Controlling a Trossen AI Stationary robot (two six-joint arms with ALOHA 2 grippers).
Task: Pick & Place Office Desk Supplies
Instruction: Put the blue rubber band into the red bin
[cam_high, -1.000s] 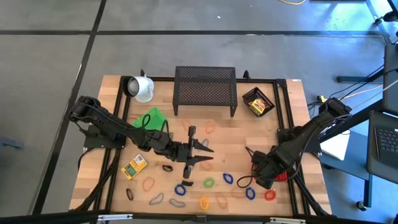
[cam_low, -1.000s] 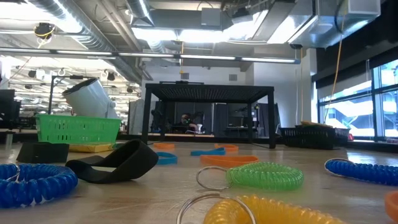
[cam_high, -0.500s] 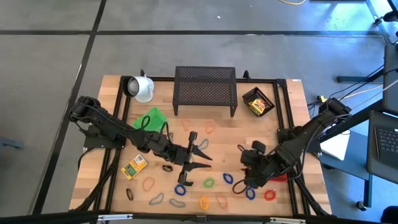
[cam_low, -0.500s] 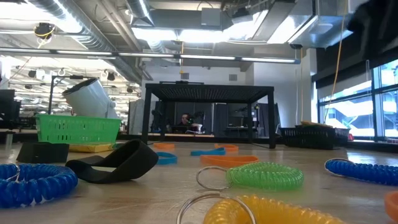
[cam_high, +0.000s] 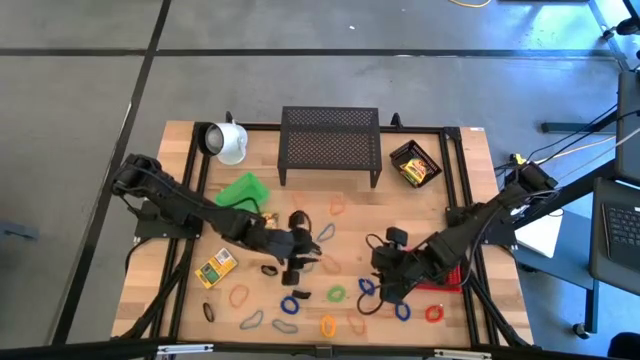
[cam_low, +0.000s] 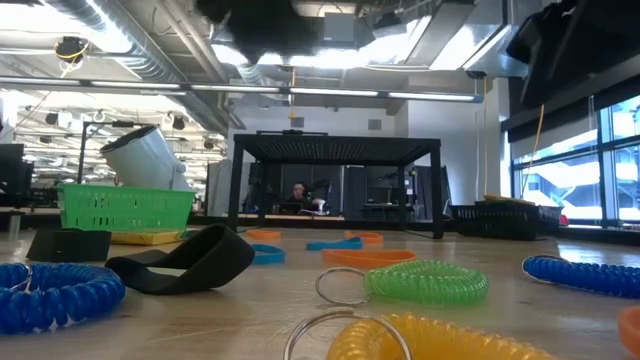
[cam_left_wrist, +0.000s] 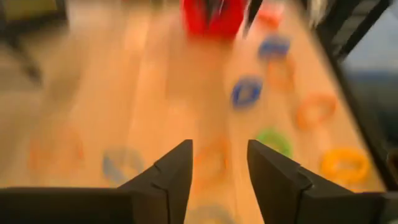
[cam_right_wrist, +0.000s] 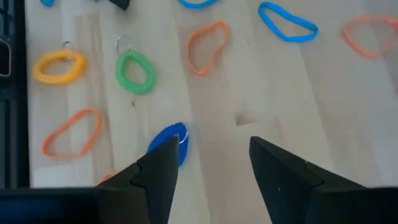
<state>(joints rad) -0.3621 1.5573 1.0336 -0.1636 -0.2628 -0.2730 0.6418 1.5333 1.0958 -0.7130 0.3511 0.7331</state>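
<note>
Right tool has its fingers apart with nothing between them, well above the bench at the front right, a blue coil loop just beside one finger. Left tool is also spread and empty, hanging over mid-bench with an orange loop and a grey-blue loop showing in the gap and faint loops either side; that view is smeared. Supplies are scattered: the green coil, yellow coil and orange loops sit near the right tool, more loops run along the front edge, one yellow box lies front left and another sits in the black tray back right. Green basket, white mug and mesh shelf are well clear at the back. Risks, my read: the loops are thin and flat, so a descent off-centre would push the blue coil away instead of straddling it. Neighbouring loops are close enough to get snagged or dragged along. Both tools are working the middle of the bench fairly near each other, so crossing paths could clip.
</note>
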